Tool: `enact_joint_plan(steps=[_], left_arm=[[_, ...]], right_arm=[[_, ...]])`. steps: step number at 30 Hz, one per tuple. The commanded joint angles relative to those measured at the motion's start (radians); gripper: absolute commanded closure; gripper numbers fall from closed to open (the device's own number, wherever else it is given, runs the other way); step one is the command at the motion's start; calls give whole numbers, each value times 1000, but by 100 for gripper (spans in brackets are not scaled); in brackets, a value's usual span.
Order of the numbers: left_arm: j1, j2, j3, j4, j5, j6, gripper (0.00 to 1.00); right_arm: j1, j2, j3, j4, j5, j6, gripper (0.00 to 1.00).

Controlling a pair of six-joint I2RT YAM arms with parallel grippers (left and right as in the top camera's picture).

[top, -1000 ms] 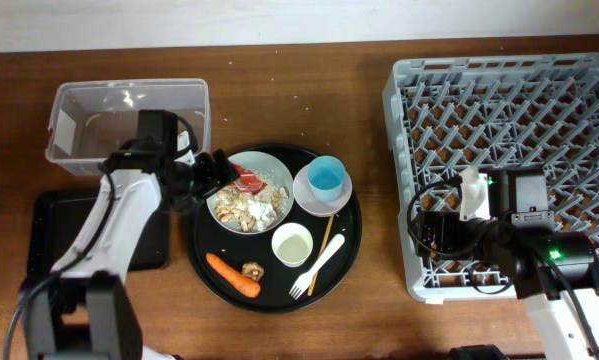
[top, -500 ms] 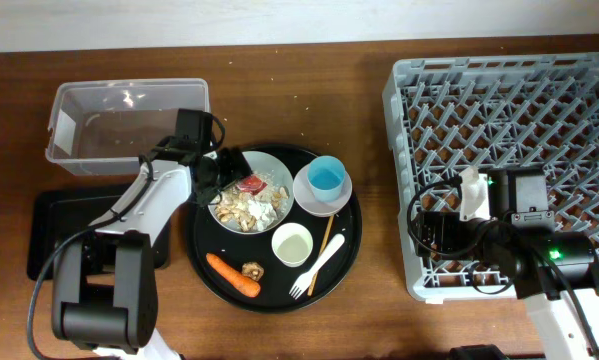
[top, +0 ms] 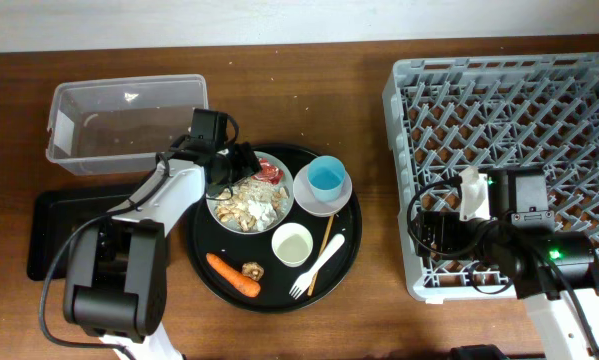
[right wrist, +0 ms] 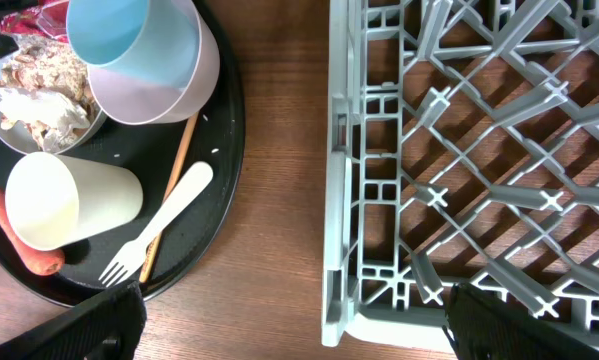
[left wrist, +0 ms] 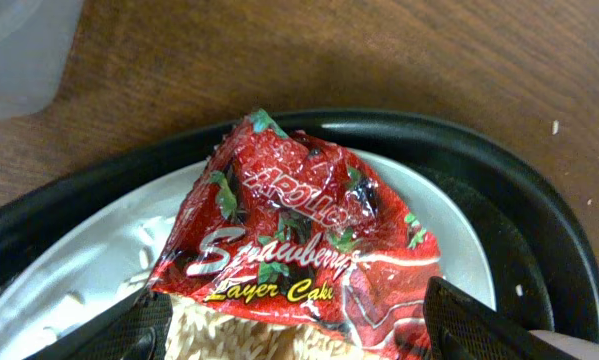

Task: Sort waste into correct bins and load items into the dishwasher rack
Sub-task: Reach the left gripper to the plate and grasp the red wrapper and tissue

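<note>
A red snack wrapper [left wrist: 299,240] lies on the food scraps [top: 247,205] in the pale bowl [top: 222,211] on the round black tray. My left gripper [left wrist: 297,335] is open, its fingers either side of the wrapper's near edge, over the bowl [top: 247,165]. A white tissue [right wrist: 29,100] lies in the bowl too. The light blue cup [top: 326,178] sits on the white saucer [top: 309,198]. The small white cup [top: 292,244], fork [top: 317,267], chopstick [top: 325,240], carrot [top: 232,276] and brown lump [top: 252,270] lie on the tray. My right gripper [right wrist: 289,340] is open and empty over the grey rack's [top: 579,60] front left corner.
The clear tub [top: 99,120] stands at the back left, the shallow black rectangular tray [top: 49,235] in front of it. The round black tray [top: 349,250] is in the middle. The rack's edge [right wrist: 344,200] stands close to the tray.
My left gripper has moved right, from the tub's edge to over the bowl, and now straddles the red wrapper. The right arm has not moved.
</note>
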Motion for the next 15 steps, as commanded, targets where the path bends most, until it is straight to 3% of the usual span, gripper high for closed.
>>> enact_joint_plan(steps=[1,2,5,8,14,15], left_arm=[[-5,13,-2,32,-4,-6,22],[-5,13,-2,45,-3,-6,24],[-5,14,-2,60,-11,-6,46],[-19,14,-2,60,-51,-6,60],[-66,14,-7,63,-108,-6,59],[-66,14,-7,63,-108,-6,52]], right_arm=[[6,-2,23,-1,-2,-2,1],[6,-2,23,-1,-2,-2,1],[6,-2,23,-1,-2,-2,1],[6,-2,23,-1,-2,-2,1],[6,-2,23,-5,-2,-2,1],[6,-2,23,-5,-2,-2,1]])
